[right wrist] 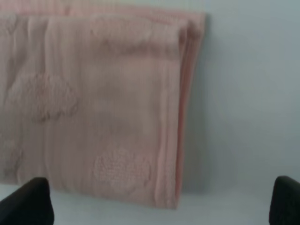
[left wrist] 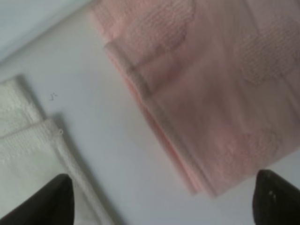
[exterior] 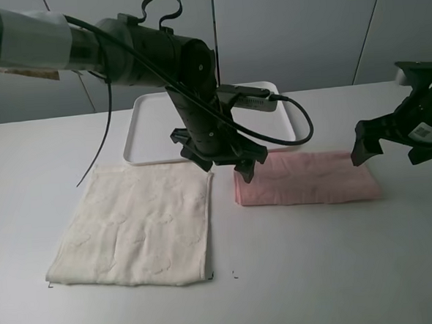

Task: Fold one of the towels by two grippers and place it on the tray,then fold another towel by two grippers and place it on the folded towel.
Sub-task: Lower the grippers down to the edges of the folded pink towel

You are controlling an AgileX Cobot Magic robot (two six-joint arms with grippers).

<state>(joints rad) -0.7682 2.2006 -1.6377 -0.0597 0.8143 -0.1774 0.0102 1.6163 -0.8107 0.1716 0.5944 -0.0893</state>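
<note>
I list one pink towel (exterior: 305,177), folded, long axis running left to right. Left gripper (exterior: 223,165) and right gripper (exterior: 391,150) hang over its ends, both spread wide, holding nothing.

Glossy black cylindrical arm shell (exterior: 158,59) leads to the matte black left claw (exterior: 223,165). Farther up from that claw are grey tape wrapping (exterior: 32,41) and a thin black cable (exterior: 105,125). The black right claw (exterior: 391,145) carries a white printed label (exterior: 422,129).
</note>
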